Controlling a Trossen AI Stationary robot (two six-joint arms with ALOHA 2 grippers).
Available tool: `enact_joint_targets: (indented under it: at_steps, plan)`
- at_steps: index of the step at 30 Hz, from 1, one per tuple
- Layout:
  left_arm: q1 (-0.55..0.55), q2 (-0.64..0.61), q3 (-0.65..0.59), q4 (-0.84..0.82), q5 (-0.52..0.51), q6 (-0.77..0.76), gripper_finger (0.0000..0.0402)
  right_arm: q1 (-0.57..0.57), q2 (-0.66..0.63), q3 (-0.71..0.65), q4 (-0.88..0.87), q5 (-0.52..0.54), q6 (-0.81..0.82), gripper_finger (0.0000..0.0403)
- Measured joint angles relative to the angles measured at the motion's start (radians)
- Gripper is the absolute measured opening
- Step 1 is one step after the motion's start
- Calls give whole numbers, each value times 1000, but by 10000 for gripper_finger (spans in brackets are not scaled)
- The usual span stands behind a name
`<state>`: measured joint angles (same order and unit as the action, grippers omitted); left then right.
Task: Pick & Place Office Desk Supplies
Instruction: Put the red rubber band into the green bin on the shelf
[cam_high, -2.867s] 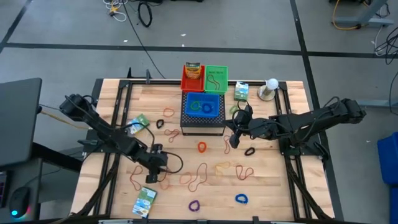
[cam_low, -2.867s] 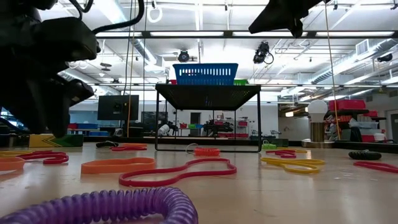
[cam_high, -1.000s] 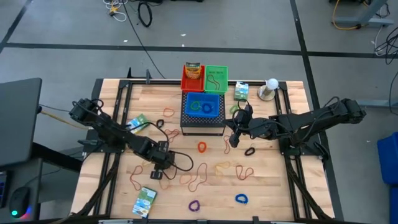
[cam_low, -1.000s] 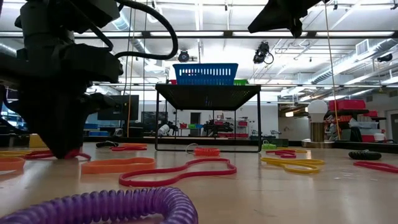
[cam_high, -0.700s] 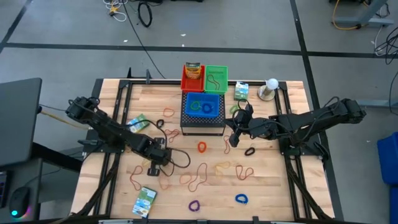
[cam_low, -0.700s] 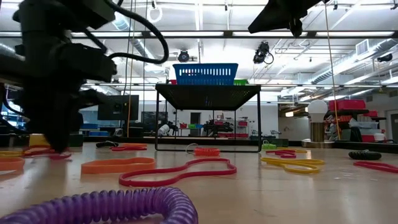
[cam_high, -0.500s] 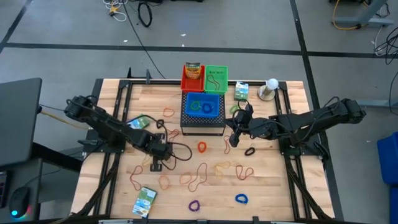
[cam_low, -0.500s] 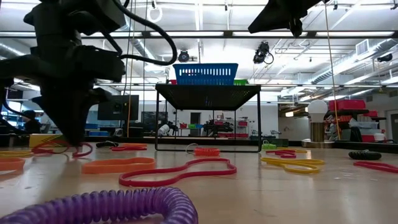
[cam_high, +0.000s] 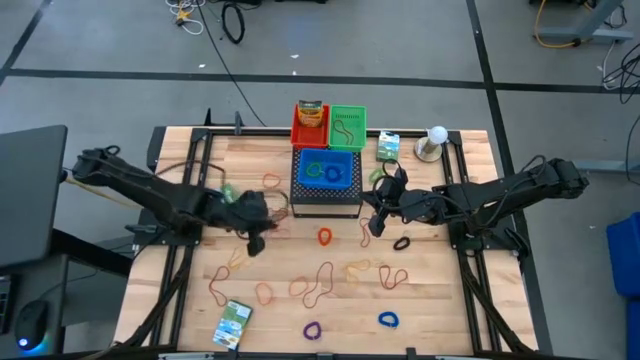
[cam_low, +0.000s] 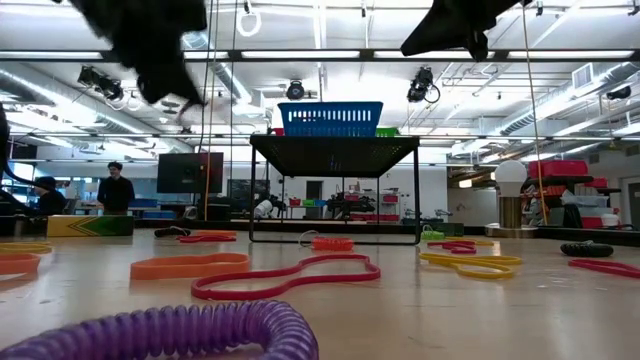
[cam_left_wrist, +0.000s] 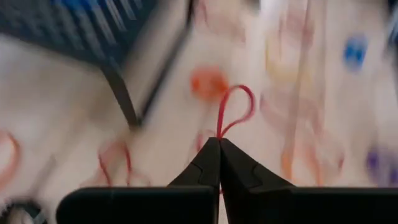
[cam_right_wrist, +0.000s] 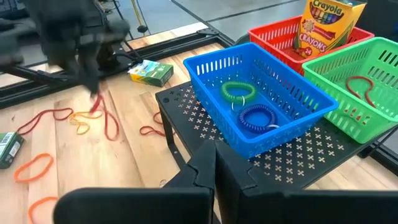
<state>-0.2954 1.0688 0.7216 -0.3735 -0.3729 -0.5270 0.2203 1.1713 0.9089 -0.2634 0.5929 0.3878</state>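
Observation:
My left gripper (cam_left_wrist: 218, 142) is shut on a thin red rubber band (cam_left_wrist: 235, 107). It hangs blurred above the table's left half (cam_high: 256, 238), near the black perforated box (cam_high: 326, 203). My right gripper (cam_right_wrist: 215, 149) is shut on nothing and hangs right of that box (cam_high: 376, 227). A blue basket (cam_high: 327, 172) on the box holds green and blue loops. More rubber bands (cam_high: 318, 283) and coloured loops (cam_high: 313, 329) lie flat on the wood. A green-white box (cam_high: 232, 323) lies near the front left. My left gripper pinches the red rubber band between its two fingertips, where the loop's strands come together (cam_left_wrist: 219, 132). The fingers slant downward. The rest of the loop stands out past the fingertips, and in the right wrist view the band (cam_right_wrist: 97, 107) hangs below the gripper, clear of the table.
A red basket (cam_high: 310, 125) with a crayon box and a green basket (cam_high: 347, 126) stand behind the black box. A white ball on a stand (cam_high: 435, 140) and another green-white box (cam_high: 388, 147) are at the far right. People stand in the room beyond (cam_low: 115, 185).
My left gripper has risen from the table and gone toward the far edge, nearer the black box, tipping up as it went. The red rubber band, which lay on the wood, has come up with it and now hangs clear.

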Motion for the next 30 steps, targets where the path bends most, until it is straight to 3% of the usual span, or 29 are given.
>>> enact_joint_targets:
  at_steps: [4,7,12,18,24,30]
  plan:
    - [7,-66,0,184,-135,16,2,0,0,0,20,-45,0,5]
    - [28,-70,0,370,-145,81,2,0,0,0,54,-79,15,5]
    - [77,-41,2,665,-55,200,2,0,0,3,138,-129,79,5]
    - [179,40,2,916,121,221,2,0,0,4,235,-167,144,11]
    - [242,152,1,1110,240,171,2,0,0,4,298,-194,184,75]
    - [251,251,1,1253,305,108,2,0,0,4,355,-182,110,152]
